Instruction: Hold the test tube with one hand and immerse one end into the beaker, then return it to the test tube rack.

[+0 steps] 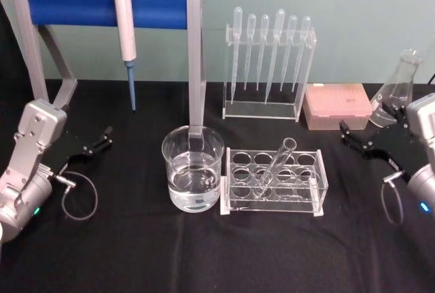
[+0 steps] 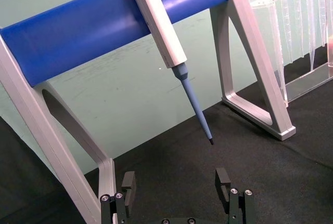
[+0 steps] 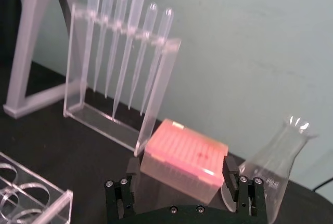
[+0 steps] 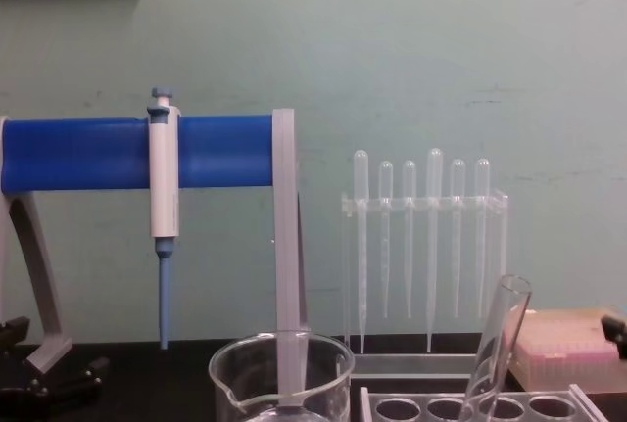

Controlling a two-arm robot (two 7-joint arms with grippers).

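Left claw [image 1: 100, 139], right claw [image 1: 353, 138] gape empty; test tube [image 1: 277, 160] leans in rack [image 1: 323, 187] between them, rim proud for my grasp.

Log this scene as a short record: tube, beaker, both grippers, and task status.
test tube: leaning in the test tube rack, not gripped
beaker: left of rack, upright, partly filled with clear liquid
left gripper: open, empty, well left of the beaker
right gripper: open, empty, right of rack, near the Erlenmeyer flask
task status: tube sits in rack, no gripper on it
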